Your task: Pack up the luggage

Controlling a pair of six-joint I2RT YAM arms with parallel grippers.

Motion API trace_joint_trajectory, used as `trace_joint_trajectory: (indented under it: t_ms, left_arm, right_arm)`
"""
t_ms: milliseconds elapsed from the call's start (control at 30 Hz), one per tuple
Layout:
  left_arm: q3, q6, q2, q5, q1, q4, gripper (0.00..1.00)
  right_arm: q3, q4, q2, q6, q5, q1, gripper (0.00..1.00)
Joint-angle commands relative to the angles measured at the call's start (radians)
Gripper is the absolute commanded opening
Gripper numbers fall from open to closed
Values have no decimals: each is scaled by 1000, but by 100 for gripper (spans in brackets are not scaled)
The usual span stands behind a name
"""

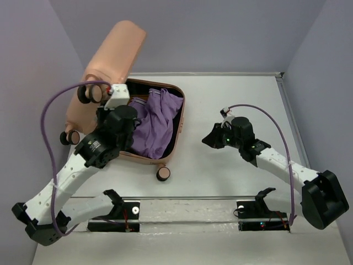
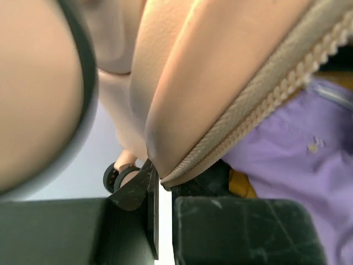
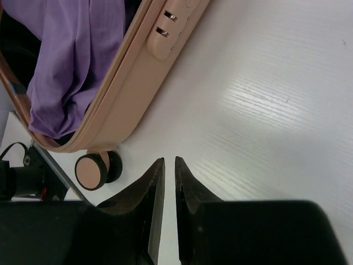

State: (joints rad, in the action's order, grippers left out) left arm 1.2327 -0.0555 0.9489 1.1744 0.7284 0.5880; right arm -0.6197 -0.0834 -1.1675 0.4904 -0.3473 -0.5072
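Pale lavender walls [image 1: 220, 33] close around a white table [image 1: 237, 105]. On its left back part lies the luggage [image 1: 110, 49] – a large peach-pink hard-shell suitcase with rounded corners and black lining. It is open: the lower shell lies flat on the table and the lid stands up, tilted toward the left wall. Inside the lower shell lies a crumpled purple fabric garment [image 1: 151, 124], which covers most of the black lining. One small pink-and-black caster wheel [image 1: 163, 174] shows at the near corner of the shell, and two others are at the left side, on the near end of the raised lid.

The left gripper [image 2: 161, 185] is at the left side of the suitcase, at the near edge of the raised lid. Its black fingers [image 2: 132, 193] are nearly together, with only a thin gap. In the left wrist view the beige zippered rim [image 2: 265, 94] of the raised lid runs down to the tips and seems pinched between them. The purple garment lies just to the right of this rim.

The right gripper [image 3: 169, 161] hangs over the bare table to the right of the suitcase, apart from it. Its jaws are narrow – almost touching – and hold nothing. Its camera sees the long side of the lower shell with a pink lock block [image 3: 165, 25] and the near wheel beside it.
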Motion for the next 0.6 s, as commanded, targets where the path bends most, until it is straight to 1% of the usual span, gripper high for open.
trace_joint_trajectory:
  t_ms: [0, 33, 67, 100, 133, 167, 200, 233, 267, 333, 367, 400, 467, 567]
  left_arm:
    - [16, 156, 77, -214, 207, 63, 20]
    - [2, 173, 85, -232, 251, 76, 45]
    - [2, 190, 91, -255, 278, 85, 56]
    - [-13, 209, 88, -292, 316, 90, 74]
    - [-19, 223, 83, -306, 316, 91, 75]
    - [-19, 236, 62, -317, 341, 101, 87]
    - [-18, 244, 45, -369, 348, 101, 91]
    - [-15, 243, 25, -410, 348, 98, 93]
    - [5, 241, -40, -515, 350, 96, 94]
    - [31, 232, -106, -579, 350, 95, 92]
    - [40, 233, -131, -638, 351, 92, 92]
    - [60, 236, -177, -662, 351, 81, 92]
    - [82, 240, -217, -723, 351, 70, 92]
    - [134, 232, -265, -722, 351, 35, 93]
  right_arm:
    - [-58, -46, -35, 34, 54, -7, 20]
    - [-61, -44, -43, 36, 70, -7, 20]
    - [-64, -44, -49, 40, 71, -7, 20]
    - [-72, -41, -61, 45, 85, -7, 20]
    - [-75, -39, -67, 48, 85, -7, 20]
    - [-78, -36, -72, 50, 94, -7, 20]
    - [-87, -35, -78, 50, 99, -7, 20]
    - [-90, -32, -83, 48, 109, -7, 21]
    - [-109, -13, -102, 37, 151, -7, 22]
    - [-123, 0, -113, 31, 165, -7, 22]
    - [-135, 4, -129, 30, 168, -7, 23]
    - [-140, 5, -135, 30, 169, -7, 22]
    - [-156, 5, -153, 33, 179, -7, 22]
    - [-176, 5, -193, 36, 179, -7, 22]
